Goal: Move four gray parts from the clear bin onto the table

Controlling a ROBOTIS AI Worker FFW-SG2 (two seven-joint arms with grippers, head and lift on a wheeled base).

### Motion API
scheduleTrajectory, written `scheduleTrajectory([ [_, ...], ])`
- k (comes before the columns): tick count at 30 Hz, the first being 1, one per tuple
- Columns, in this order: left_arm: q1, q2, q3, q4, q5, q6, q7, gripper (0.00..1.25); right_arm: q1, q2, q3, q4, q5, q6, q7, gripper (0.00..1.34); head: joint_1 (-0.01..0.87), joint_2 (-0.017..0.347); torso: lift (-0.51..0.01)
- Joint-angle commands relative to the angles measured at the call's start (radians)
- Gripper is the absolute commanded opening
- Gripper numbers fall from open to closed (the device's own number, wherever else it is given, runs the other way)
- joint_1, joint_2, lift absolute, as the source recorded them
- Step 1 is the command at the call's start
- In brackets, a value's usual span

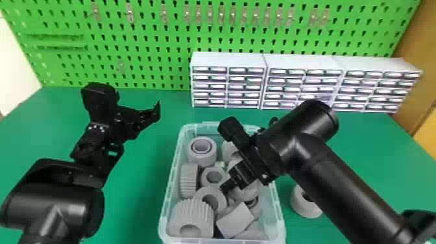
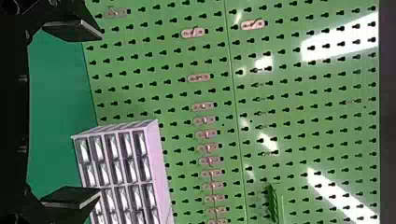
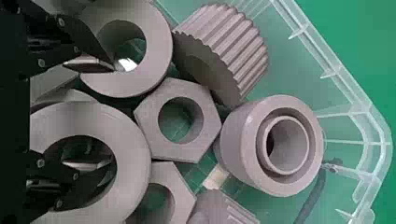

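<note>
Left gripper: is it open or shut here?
Open: in the left wrist view, the left gripper has its two fingers wide apart, with green table and pegboard visible between them.

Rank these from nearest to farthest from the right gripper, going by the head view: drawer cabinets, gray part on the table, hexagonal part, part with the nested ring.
1. Hexagonal part: in the bin, just beside the right gripper.
2. Part with the nested ring: bin's far left corner.
3. Gray part on the table: right of the bin.
4. Drawer cabinets: beyond the bin.
</note>
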Motion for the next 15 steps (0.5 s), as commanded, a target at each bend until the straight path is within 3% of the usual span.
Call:
scheduleTrajectory([
  [1, 0.000, 0.000, -0.002, 0.001, 0.001, 0.000, 0.000, 1.14, -0.013, 0.002, 0.018, 0.000, 0.016, -0.001, 0.000, 0.64, 0.678, 0.034, -0.050],
  [11, 0.005, 0.000, 0.000, 0.001, 0.004, 0.000, 0.000, 1.14, -0.009, 0.008, 0.038, -0.031, 0.104, 0.002, 0.000, 0.32, 0.678, 0.034, -0.050],
  [15, 0.003, 0.000, 0.000, 0.000, 0.004, 0.000, 0.000, 1.14, -0.007, 0.010, 0.043, -0.040, 0.123, 0.002, 0.000, 0.29, 0.678, 0.034, -0.050],
])
